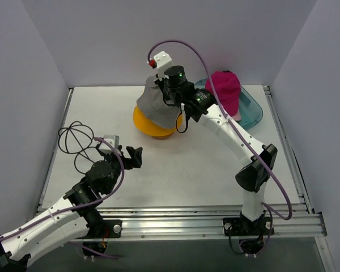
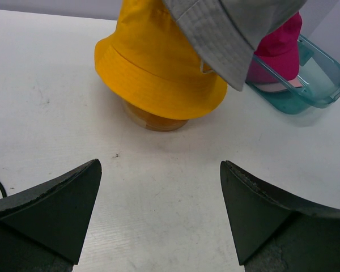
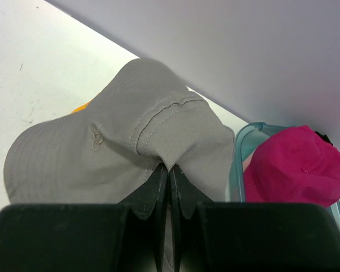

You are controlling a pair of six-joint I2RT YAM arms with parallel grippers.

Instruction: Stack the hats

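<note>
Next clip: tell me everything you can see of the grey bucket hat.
The grey bucket hat is soft woven fabric with a rounded crown, a stitched seam round the top, rows of stitching on its wide brim and small ring-like eyelets on one side. The right gripper is shut on a pinched fold of its fabric, so it hangs tilted with the brim drooping, directly over the yellow hat. Whether the two hats touch cannot be told.
</note>
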